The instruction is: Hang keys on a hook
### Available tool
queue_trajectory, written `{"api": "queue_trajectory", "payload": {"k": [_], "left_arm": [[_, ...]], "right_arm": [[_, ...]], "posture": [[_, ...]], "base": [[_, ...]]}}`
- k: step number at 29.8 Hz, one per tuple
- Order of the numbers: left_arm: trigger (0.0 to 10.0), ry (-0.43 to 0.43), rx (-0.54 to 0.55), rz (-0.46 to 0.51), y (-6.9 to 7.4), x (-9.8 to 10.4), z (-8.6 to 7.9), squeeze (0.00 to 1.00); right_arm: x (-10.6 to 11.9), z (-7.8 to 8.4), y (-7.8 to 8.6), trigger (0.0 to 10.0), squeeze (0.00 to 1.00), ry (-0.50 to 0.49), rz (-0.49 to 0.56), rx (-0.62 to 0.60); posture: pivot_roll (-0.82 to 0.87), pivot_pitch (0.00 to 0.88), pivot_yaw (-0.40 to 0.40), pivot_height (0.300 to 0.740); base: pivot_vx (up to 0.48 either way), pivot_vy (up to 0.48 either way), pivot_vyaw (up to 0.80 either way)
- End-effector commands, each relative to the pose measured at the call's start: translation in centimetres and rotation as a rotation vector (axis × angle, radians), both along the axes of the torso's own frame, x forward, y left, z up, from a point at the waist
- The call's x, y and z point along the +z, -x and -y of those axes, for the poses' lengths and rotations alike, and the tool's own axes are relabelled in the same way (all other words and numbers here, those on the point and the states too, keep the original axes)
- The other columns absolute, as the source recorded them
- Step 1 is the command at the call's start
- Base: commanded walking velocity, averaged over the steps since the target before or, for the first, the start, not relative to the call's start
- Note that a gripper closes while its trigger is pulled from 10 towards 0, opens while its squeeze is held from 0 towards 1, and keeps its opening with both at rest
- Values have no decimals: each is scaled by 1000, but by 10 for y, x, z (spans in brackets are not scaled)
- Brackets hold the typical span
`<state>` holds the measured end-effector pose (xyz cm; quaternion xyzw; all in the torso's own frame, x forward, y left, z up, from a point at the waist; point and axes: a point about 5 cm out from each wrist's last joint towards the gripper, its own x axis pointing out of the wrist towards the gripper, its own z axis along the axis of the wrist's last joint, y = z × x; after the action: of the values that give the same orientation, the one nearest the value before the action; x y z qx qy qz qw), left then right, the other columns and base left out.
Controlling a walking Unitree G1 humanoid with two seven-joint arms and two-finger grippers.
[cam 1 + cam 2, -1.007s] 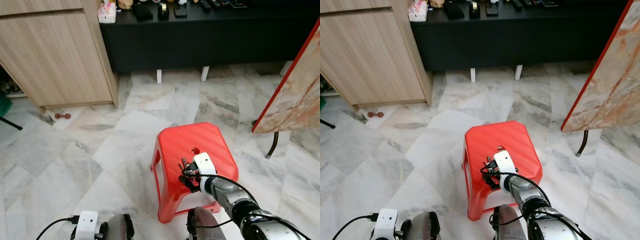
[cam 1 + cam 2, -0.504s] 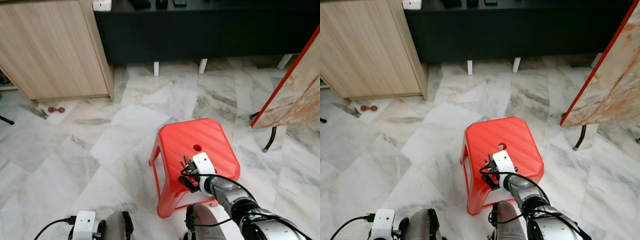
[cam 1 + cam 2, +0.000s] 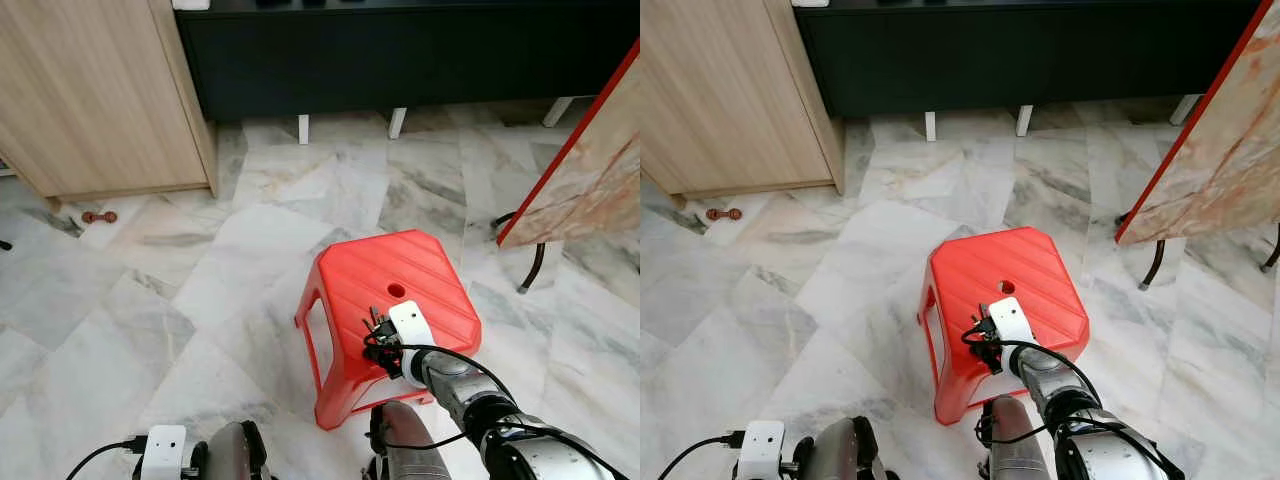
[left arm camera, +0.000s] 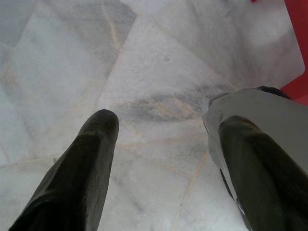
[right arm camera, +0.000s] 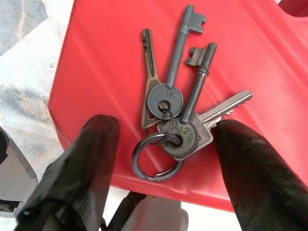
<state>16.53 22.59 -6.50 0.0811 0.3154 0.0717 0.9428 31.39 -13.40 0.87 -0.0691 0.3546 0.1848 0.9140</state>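
The keys (image 5: 175, 108) lie flat on a red stool (image 3: 370, 280), near its front edge on the robot's side, and the right gripper (image 5: 163, 139) hangs just above them. In the right wrist view its two black fingers (image 5: 82, 168) are spread wide, one on each side of the bunch, and neither touches the metal. The bunch has several keys on a dark ring (image 5: 156, 156): two long old-style ones with round heads marked A12, a flat dark one and a silver one fanned out beneath. The ring lies at the end nearest the gripper, and the key blades point away across the stool's top. In the head views the right gripper (image 3: 385, 345) sits over the stool's near part, below the round hole (image 3: 396, 290) in the seat. The left gripper (image 4: 163, 139) hangs low over the marble floor (image 3: 150, 300), its fingers (image 4: 89, 163) open with nothing between them. Beyond the stool stand a wooden cabinet (image 3: 90, 90) and a black cabinet (image 3: 400, 50), and a marbled panel (image 3: 590, 170) with a red edge leans at the right.
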Motion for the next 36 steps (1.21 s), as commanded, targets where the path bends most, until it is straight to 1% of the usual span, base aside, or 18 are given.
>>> {"api": "queue_trajectory", "payload": {"k": [1, 14, 19, 31, 32, 35, 36], "left_arm": [[10000, 115, -88, -341, 72, -42, 43, 0], [10000, 104, -92, -333, 64, -40, 38, 0], [10000, 96, -96, -332, 59, -39, 35, 0], [10000, 80, -104, -328, 44, -35, 30, 0], [10000, 79, -106, -327, 41, -35, 30, 0], [10000, 77, -108, -328, 38, -34, 30, 0], [10000, 74, -110, -329, 36, -34, 30, 0]], "right_arm": [[-7, 3, 6, 0, 0, 10, -34, -15], [-6, 4, 6, 0, 0, 8, -30, -28], [-4, 5, 3, 0, 0, 1, -14, -50], [7, 12, -7, 0, 0, -41, 59, -121], [8, 14, -7, 0, 0, -53, 74, -135], [9, 17, -8, 0, 0, -67, 93, -150], [10, 20, -8, 0, 0, -78, 120, -163]], "posture": [[49, 312, -164, 598], [57, 303, -148, 598], [60, 290, -142, 598], [61, 237, -122, 598], [61, 224, -118, 598], [60, 209, -114, 598], [60, 189, -111, 598]], "base": [[0, 0, 0], [0, 0, 0], [0, 0, 0], [0, 0, 0], [0, 0, 0], [0, 0, 0], [0, 0, 0]]}}
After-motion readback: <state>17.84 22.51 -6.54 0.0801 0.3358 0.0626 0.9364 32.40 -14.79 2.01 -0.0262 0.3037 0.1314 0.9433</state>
